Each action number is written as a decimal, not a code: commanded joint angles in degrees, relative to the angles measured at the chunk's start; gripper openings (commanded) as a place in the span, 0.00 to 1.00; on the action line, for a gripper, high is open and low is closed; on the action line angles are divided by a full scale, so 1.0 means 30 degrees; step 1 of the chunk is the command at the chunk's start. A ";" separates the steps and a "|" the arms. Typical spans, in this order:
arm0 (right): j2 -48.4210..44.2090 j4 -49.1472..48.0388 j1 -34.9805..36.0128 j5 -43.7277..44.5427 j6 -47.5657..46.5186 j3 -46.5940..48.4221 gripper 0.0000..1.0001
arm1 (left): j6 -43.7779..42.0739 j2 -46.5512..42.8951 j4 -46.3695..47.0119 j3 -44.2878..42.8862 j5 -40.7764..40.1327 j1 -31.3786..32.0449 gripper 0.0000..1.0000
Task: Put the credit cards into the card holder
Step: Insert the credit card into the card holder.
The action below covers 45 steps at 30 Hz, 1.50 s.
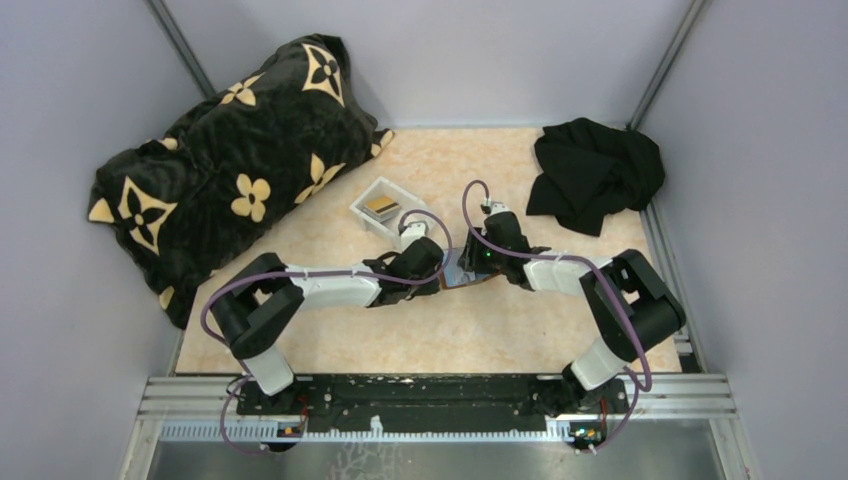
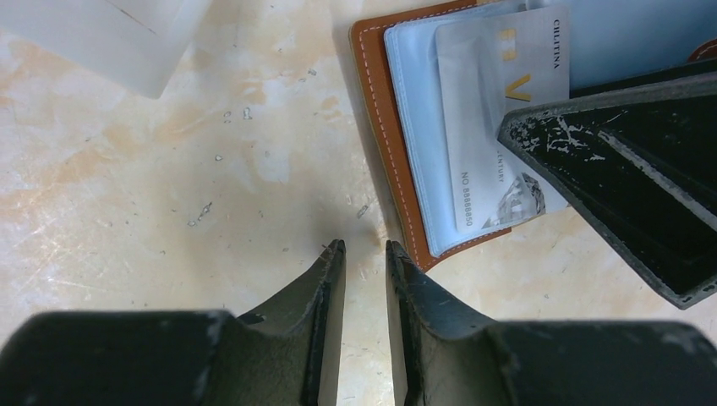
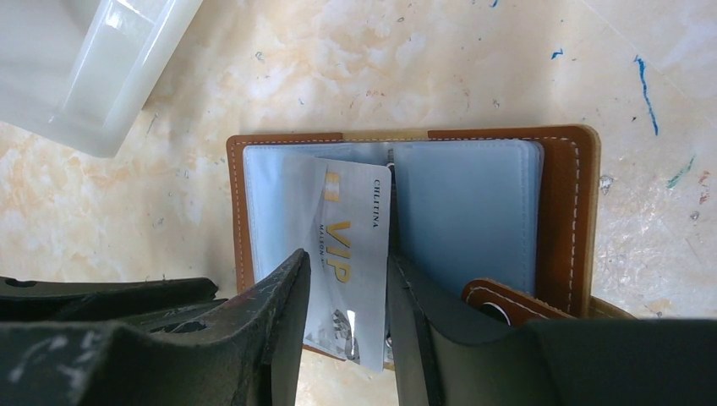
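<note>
The card holder [image 3: 566,211] is a brown leather wallet lying open on the table, with clear pockets inside. It also shows in the top view [image 1: 468,281] and the left wrist view [image 2: 385,127]. A silver VIP credit card [image 3: 347,228] lies partly in its left pocket, its near end past the wallet's edge. My right gripper [image 3: 347,258] is open, its jaws either side of that card, with one finger [image 2: 626,186] resting over it. My left gripper [image 2: 365,247] is empty with a narrow gap, on the table just left of the wallet. A gold card [image 1: 380,206] lies in the white tray.
The white tray [image 1: 362,207] stands just behind the left gripper, and its corner shows in the wrist views [image 2: 127,42] [image 3: 110,76]. A black flowered pillow [image 1: 230,170] fills the back left. A black cloth [image 1: 595,170] lies at the back right.
</note>
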State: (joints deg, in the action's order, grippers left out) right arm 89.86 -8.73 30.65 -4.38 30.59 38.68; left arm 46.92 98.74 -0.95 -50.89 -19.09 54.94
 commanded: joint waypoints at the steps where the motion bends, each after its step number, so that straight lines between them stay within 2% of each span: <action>1: -0.0248 0.0011 0.0212 0.0267 -0.0321 0.0116 0.39 | 0.0091 -0.0619 -0.0941 0.0104 -0.0162 0.0086 0.30; 7: -0.0248 -0.0111 0.0208 0.0250 -0.0298 0.0028 0.38 | 0.0163 -0.1279 0.0084 0.0531 -0.0042 0.0086 0.23; 15: -0.0252 -0.0195 0.0212 0.0230 -0.0247 -0.0031 0.37 | 0.0002 -0.2048 0.3148 0.1243 0.0716 0.0086 0.01; 23: -0.0306 -0.0224 0.0219 0.0186 -0.0255 -0.0060 0.36 | 0.0053 -0.0611 0.4245 0.0631 0.1388 0.0057 0.00; 34: -0.0407 -0.0166 0.0213 0.0164 -0.0379 -0.0001 0.36 | 0.0810 0.1183 0.3497 0.0499 0.0787 -0.0146 0.00; 45: -0.1877 -0.0461 0.0190 0.0702 -0.0481 -0.0148 0.37 | 0.1174 0.1505 0.2894 0.0497 0.0566 -0.0204 0.00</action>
State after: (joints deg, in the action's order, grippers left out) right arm 88.55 -8.47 30.65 -3.68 30.00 38.52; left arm 49.80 101.34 10.09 -49.04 -16.49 54.61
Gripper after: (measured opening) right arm 0.362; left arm 0.005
